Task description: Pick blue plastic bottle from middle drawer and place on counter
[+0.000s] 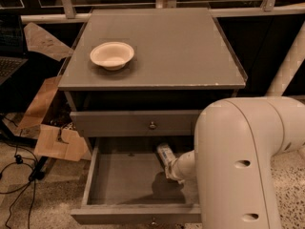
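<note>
The middle drawer (121,180) stands pulled open below the counter (167,46). The blue plastic bottle (165,153) lies at the drawer's back right, white-blue label up. My gripper (172,170) reaches down into the drawer right at the bottle's near end. The big white arm housing (238,166) covers the drawer's right side and most of the gripper.
A cream bowl (112,55) sits on the counter's left part. A shut drawer front with a knob (152,125) is above the open drawer. Cardboard pieces (57,142) and cables (19,171) lie on the floor at the left. A white post (288,66) stands at the right.
</note>
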`<state>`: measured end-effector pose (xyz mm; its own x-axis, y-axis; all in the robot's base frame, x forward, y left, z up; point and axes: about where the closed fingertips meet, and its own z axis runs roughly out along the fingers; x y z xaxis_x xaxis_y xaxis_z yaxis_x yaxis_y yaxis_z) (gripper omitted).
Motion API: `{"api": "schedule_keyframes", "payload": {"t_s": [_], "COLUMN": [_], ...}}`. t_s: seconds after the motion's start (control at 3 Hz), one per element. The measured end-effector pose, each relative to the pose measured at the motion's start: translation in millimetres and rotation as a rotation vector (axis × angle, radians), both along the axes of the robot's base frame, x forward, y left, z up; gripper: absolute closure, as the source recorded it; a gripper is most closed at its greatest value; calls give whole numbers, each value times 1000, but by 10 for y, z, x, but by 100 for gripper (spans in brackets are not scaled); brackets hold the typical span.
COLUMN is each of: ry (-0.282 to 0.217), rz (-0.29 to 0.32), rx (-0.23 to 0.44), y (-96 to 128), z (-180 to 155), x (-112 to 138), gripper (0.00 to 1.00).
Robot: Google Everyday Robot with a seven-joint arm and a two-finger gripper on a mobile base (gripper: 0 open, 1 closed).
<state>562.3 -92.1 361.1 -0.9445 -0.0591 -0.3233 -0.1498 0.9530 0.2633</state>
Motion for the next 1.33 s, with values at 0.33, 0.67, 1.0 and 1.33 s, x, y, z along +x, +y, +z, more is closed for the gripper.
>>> {"api": "schedule_keyframes", "payload": {"t_s": [0.33,0.67,1.0,1.33], "ry": [1,1,21,47], "rz": [32,113,160,190], "rx": [28,79,154,189], "y": [29,61,-26,-208], "z": [32,178,333,538], "x": [-46,-81,-243,-435], "gripper": [100,100,100,100]}}
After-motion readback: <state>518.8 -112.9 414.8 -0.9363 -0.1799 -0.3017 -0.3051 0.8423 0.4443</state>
